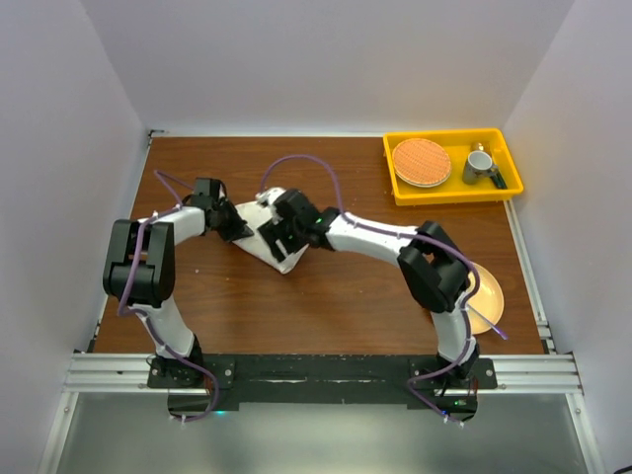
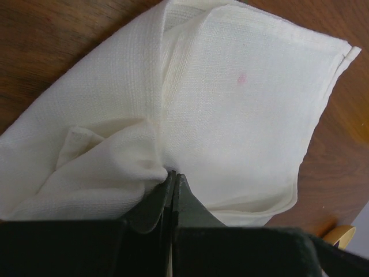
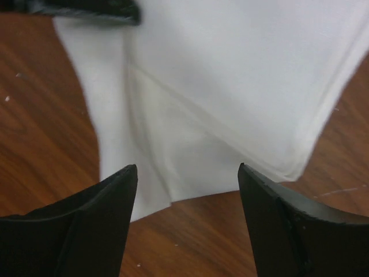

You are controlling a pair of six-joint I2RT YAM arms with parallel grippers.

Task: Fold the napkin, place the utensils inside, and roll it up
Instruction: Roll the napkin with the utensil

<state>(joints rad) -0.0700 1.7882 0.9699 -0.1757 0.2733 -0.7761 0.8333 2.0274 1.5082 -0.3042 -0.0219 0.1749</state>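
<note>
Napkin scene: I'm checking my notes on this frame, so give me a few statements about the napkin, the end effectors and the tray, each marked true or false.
1. The left end effector is closed, pinching a bunched fold of the napkin. True.
2. The right end effector is clamped on the napkin. False: its jaws stand wide apart over a napkin corner and hold nothing.
3. The yellow tray holds a cup. True.
4. The napkin lies in the yellow tray. False: it lies on the wooden table, well away from the tray.
</note>
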